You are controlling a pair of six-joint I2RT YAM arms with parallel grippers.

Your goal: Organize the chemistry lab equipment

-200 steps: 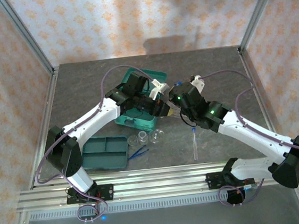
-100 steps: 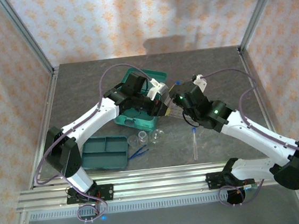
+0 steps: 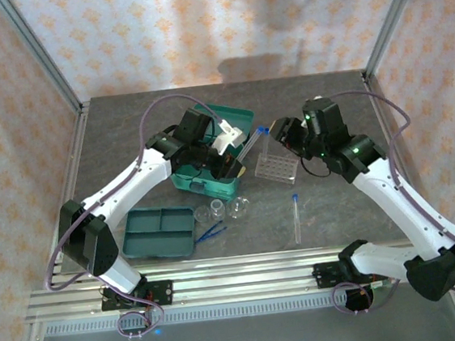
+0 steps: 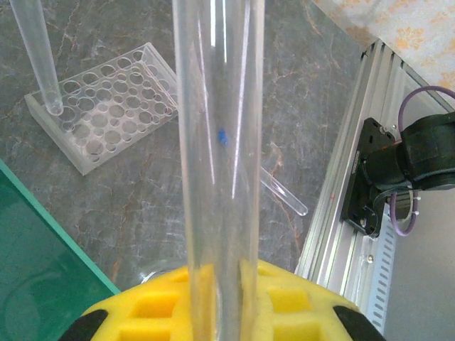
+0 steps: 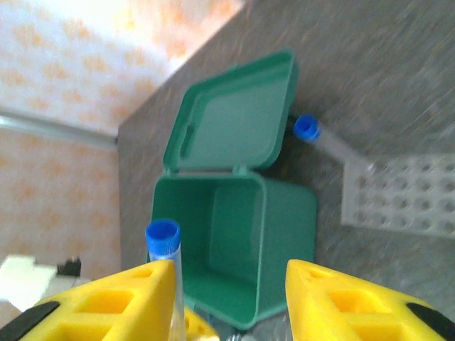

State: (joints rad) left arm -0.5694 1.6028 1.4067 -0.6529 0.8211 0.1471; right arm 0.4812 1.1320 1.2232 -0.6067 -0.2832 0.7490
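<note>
The left gripper [image 4: 215, 302] is clamped on a tilted clear test tube [image 4: 217, 142] above the counter [image 4: 142, 206], beside the open teal case [image 3: 236, 115]. The right gripper [image 5: 227, 298] stands part open, with nothing between its pads, near the perforated rack [image 3: 276, 166]. There a blue-capped tube [image 5: 320, 138] sits in a corner hole, seemingly tilted, and a third tube [image 3: 296, 219] lies flat nearer the arm bases.

Spread claw [image 5: 226, 275] frames the open teal case [image 5: 234, 234]; a blue-capped tube [image 5: 321, 139] leans in the rack [image 5: 402, 195].
</note>
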